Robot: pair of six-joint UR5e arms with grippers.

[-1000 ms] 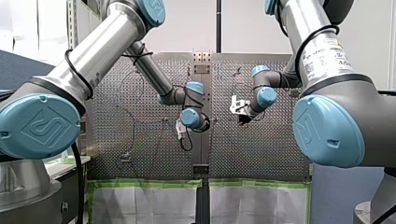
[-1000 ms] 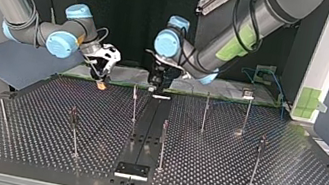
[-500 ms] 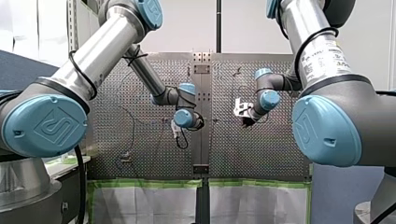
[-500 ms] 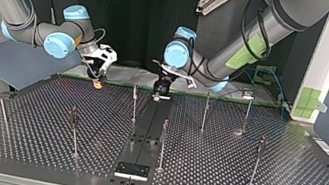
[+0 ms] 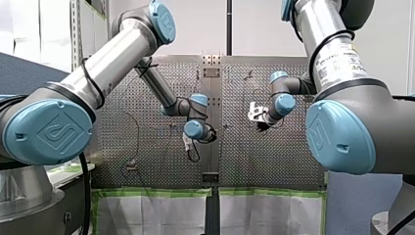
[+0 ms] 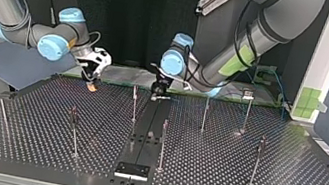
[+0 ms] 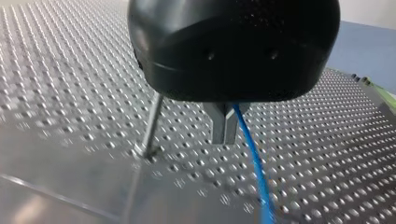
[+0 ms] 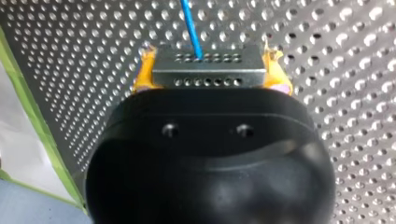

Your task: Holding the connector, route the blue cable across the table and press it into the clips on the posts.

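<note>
My right gripper [image 8: 208,70] has its yellow pads [image 8: 144,72] closed on the short ends of the connector [image 8: 208,78]. This metal block is held over the far edge of the desk [image 6: 239,176], at the top view's left. Its long axis runs from pad to pad. The blue cable [image 7: 254,168] leaves its front face and points straight ahead of the fingers.

My left gripper [image 7: 224,137] has its metal fingers [image 7: 218,123] drawn together. The cable seems to run out between them, though I cannot tell whether it is pinched or free to slide. A post [image 7: 152,126] stands just beside them.

To do this well, I judge the span between the grippers should be taut, level and lined up over the post's clip before pressing down.
</note>
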